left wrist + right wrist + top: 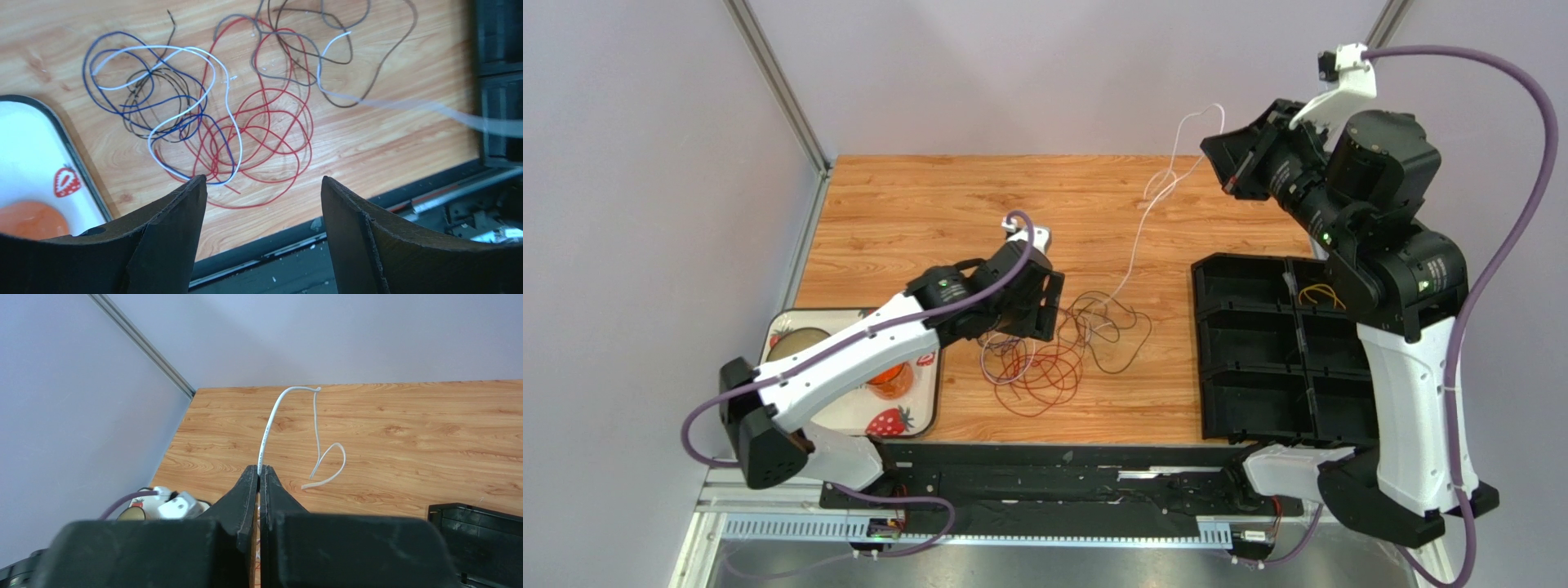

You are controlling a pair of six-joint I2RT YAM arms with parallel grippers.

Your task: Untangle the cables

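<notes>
The left gripper [264,184] stands with its jaws spread and empty, and the tangle of cables [1051,365] lies on the wooden table [928,208] just past its fingertips, at 12 o'clock in its wrist view. The right gripper [259,471] has its jaws pressed together, pinching a white cable [269,425] that runs from the tangle toward 2 o'clock in the overhead view.

Nothing readable here tbh, no text, brands or numbers. Closest thing is a strawberry picture [65,182] on the white tray [24,141], around 8 o'clock.
</notes>
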